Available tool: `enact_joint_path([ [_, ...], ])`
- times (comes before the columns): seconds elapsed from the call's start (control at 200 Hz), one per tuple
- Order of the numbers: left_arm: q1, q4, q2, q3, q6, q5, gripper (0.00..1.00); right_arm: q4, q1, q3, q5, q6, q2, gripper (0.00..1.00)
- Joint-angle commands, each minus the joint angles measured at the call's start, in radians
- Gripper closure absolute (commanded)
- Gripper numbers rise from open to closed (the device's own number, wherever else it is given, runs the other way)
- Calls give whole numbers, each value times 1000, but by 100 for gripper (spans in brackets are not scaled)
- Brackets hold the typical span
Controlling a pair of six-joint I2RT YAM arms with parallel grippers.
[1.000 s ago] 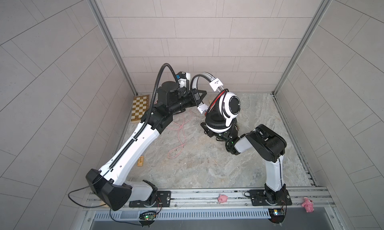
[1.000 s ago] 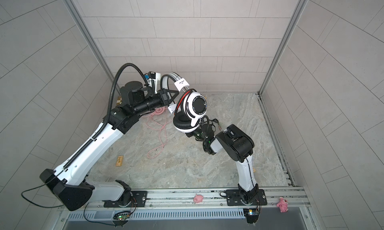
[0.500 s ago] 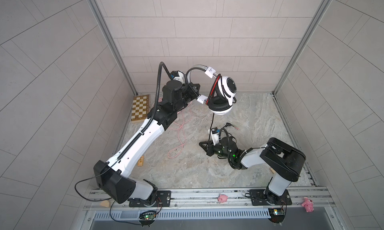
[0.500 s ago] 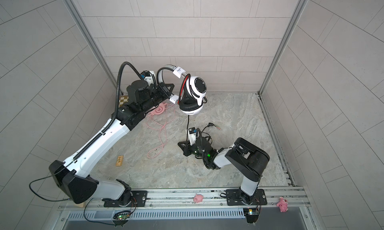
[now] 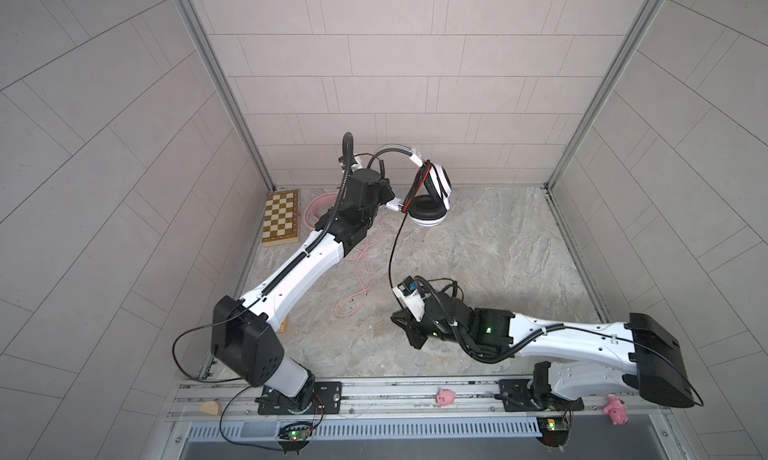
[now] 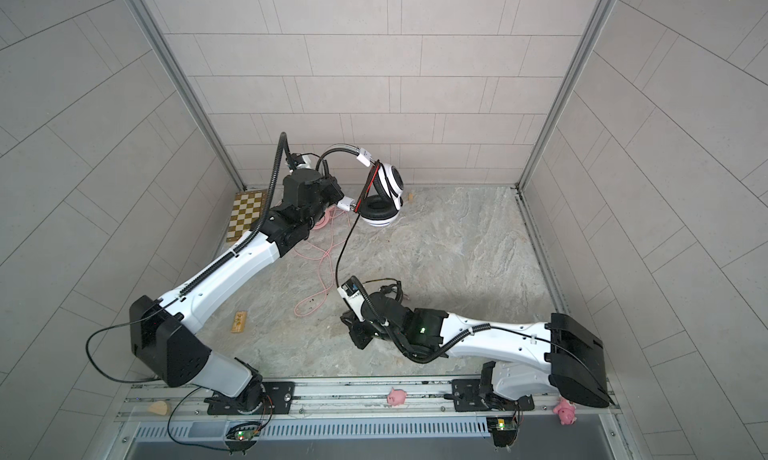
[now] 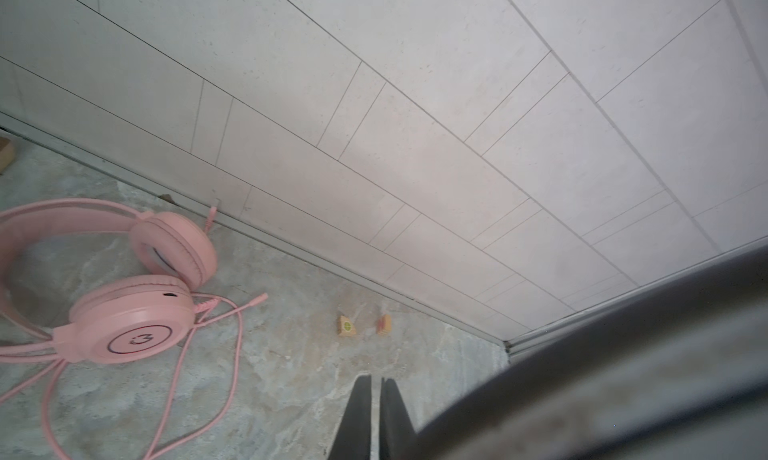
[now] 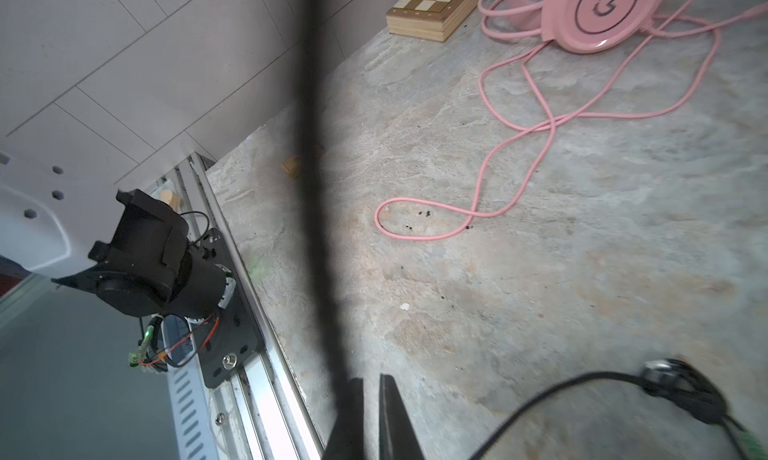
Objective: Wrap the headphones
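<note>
Headphones (image 5: 427,208) hang from clenched left end effector (image 7: 376,382); right end effector (image 8: 372,381) pinches their black cable (image 5: 392,246).

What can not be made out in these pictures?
Hold of left gripper on white headphones: arm hides it in both top views.
Black cable: blurred in right wrist view; whether right gripper pinches it, unclear.
Pink headphones: headband cut off by left wrist view's edge.

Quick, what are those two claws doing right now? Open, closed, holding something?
Left gripper: closed, holding the white headphones in the air.
Right gripper: closed, pinching their black cable.
</note>
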Motion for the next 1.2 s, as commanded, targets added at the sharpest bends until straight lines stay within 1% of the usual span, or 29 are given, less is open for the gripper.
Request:
enact_joint_path([
  [0.0,2,69,-26,-40,54,-59,100,-262,4,61,134,-103,-116,90],
  [0.145,0,70,-65,-136,80,-75,100,-431,-4,186,271,-194,-224,90],
  [0.275,-10,64,-100,-213,122,-85,100,-498,-22,290,350,-258,-278,90],
  [0.415,-22,59,-111,-269,160,-112,100,-517,-48,380,362,-305,-305,91],
  [0.61,-43,40,-105,-276,186,-82,100,-542,-64,468,414,-381,-294,92],
  [0.676,-62,24,-106,-275,208,-74,100,-542,-88,485,436,-405,-287,93],
  [0.731,-76,8,-112,-280,224,-61,100,-542,-131,493,438,-415,-285,94],
  [0.821,-83,-25,-138,-299,230,-10,100,-540,-246,499,397,-421,-282,94],
  [0.901,-82,-48,-172,-321,241,69,100,-522,-373,493,324,-405,-279,93],
  [1.041,-82,-125,-221,-322,280,272,100,-447,-576,459,174,-366,-244,93],
  [1.091,-81,-151,-232,-315,280,322,100,-422,-630,446,119,-347,-217,93],
  [1.196,-80,-172,-254,-306,273,470,100,-358,-719,408,13,-306,-156,93],
])
